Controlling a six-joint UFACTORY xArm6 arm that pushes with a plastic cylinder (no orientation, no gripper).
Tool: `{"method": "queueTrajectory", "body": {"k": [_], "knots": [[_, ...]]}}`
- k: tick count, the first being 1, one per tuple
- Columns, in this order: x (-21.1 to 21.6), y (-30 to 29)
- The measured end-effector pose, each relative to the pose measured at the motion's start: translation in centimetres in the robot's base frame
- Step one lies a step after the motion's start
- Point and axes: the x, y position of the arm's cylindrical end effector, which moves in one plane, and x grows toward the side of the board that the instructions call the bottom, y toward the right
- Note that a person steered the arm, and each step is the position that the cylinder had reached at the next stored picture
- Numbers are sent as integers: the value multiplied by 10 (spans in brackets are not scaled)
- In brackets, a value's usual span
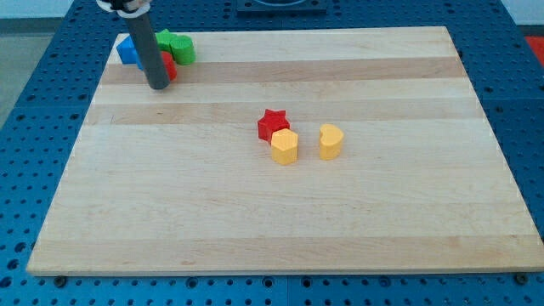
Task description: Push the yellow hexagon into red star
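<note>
The yellow hexagon [285,146] sits near the board's middle, touching the lower right side of the red star [273,124]. My tip [158,86] is far off at the view's upper left, well away from both. The dark rod stands in front of a cluster of blocks there and partly hides them.
A yellow heart-shaped block [331,141] lies just right of the hexagon, apart from it. At the upper left corner a blue block [127,50], a red block [168,66] and a green block [178,47] sit together behind the rod. The wooden board [272,221] rests on a blue pegboard table.
</note>
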Motion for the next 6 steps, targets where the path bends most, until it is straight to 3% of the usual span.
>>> {"method": "queueTrajectory", "body": {"k": [1,3,4,6], "knots": [[49,0],[208,136],[228,219],[173,225]]}}
